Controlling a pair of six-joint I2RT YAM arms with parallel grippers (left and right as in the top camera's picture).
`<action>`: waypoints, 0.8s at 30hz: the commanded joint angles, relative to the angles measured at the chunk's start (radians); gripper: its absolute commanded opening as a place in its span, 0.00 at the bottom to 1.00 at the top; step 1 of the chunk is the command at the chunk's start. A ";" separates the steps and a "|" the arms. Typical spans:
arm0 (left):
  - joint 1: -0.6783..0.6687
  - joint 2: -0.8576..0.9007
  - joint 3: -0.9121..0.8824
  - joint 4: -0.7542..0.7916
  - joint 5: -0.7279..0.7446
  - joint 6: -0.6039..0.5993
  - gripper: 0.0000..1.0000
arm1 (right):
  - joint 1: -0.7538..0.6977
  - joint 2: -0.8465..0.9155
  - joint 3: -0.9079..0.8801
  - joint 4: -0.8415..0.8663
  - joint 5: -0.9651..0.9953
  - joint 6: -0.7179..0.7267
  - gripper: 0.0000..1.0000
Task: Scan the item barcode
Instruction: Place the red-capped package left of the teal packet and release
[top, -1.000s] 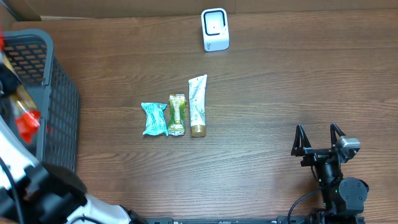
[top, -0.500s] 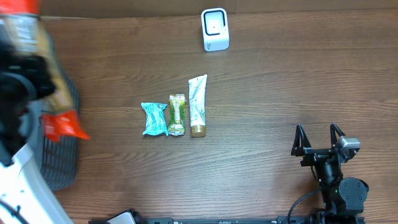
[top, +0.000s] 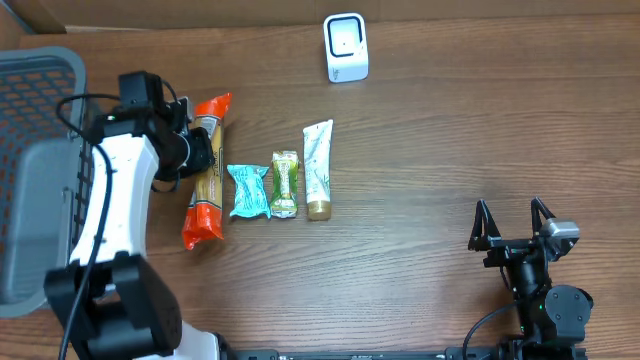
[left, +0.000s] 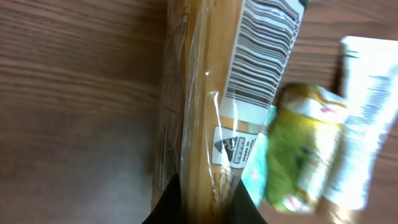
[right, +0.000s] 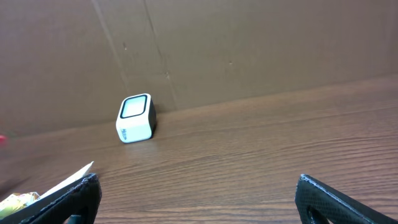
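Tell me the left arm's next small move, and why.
Probably lay the pasta pack on the table and let go of it. The left gripper is shut on the pack beside the row of items, so this is likely the spot to set it down.

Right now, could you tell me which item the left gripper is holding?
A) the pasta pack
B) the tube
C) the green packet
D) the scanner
A: the left gripper is shut on the pasta pack, whose barcode faces the left wrist camera, while the tube lies untouched.
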 joint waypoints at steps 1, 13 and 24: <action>-0.019 0.026 -0.026 0.070 -0.008 0.005 0.04 | 0.005 -0.007 -0.011 0.004 -0.005 -0.005 1.00; -0.067 0.117 0.027 0.052 0.021 -0.014 0.59 | 0.005 -0.007 -0.011 0.004 -0.005 -0.005 1.00; -0.120 0.117 0.758 -0.307 0.131 -0.033 0.53 | 0.005 -0.007 -0.011 0.004 -0.005 -0.005 1.00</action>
